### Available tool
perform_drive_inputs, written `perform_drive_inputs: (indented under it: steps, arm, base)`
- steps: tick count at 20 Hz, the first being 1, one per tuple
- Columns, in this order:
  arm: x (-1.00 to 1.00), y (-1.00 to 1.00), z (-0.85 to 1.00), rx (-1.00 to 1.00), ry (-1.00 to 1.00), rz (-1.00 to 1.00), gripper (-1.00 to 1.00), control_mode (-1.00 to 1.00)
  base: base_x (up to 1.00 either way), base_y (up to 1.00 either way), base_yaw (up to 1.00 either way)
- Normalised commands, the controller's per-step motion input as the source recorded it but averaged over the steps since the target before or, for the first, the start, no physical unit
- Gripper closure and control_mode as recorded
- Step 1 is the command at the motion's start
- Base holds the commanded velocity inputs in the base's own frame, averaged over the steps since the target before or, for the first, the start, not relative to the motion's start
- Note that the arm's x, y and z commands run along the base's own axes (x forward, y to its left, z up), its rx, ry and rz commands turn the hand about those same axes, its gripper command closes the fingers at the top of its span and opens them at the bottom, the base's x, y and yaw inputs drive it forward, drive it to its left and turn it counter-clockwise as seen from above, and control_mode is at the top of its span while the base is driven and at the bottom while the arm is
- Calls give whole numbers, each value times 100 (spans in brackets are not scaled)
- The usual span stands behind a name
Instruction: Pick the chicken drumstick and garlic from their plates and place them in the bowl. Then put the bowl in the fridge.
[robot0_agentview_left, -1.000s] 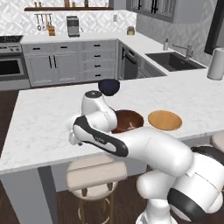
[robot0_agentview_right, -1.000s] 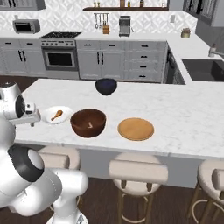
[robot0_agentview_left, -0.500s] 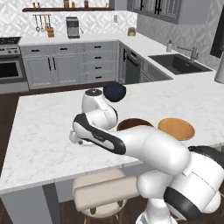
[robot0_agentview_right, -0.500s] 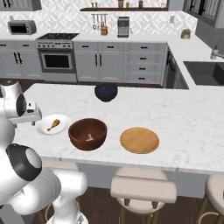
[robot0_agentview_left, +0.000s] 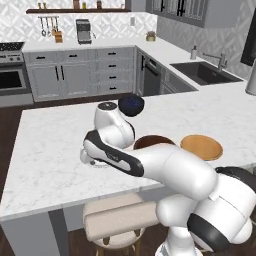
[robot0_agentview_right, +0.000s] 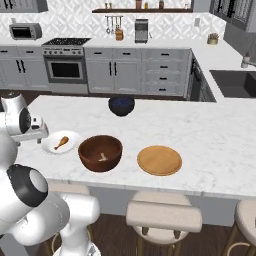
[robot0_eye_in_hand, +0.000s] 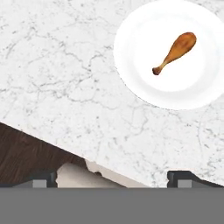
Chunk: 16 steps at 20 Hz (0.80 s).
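- Drumstick placement first: the chicken drumstick lies alone on the white plate, bulbous end away from the bone end, near the plate's middle, so there is bare rim all round it for fingers to come down on either side.
- That white plate sits just beside the bowl, on the side away from the wooden plate; the short hop between plate and bowl looks deliberate for an easy transfer.
- A pale lump rests on the bowl's floor in the right base view; it may be the garlic, though it is too small to be sure. The wooden plate on the bowl's other side is bare, which fits that reading.
- The gripper hangs above the marble counter, beside the white plate and nearer the counter's edge, with its fingers spread fully apart and nothing between them — the stance of an approach, not a carry.
- Judged from this, the drumstick pick is the step in hand: the hand needs to shift over the plate, then line its fingers across the drumstick's thin shaft.
- A dark blue bowl stands well behind the brown bowl, out of the working path.
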Motion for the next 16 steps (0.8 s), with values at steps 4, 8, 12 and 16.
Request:
perform_drive_inputs:
  steps: [4,8,12,16]
  arm:
    - [94,-14,-10,0,-1,-25,-100,-100]
    - [87,-40,-11,0,0,-37,-100,-100]
    - [94,-41,-22,1,0,-38,-100,-100]
    - [94,-6,-25,7,6,-31,-100,-100]
  base:
    - [0,0,0]
    - [0,0,0]
    - [0,0,0]
    - [0,0,0]
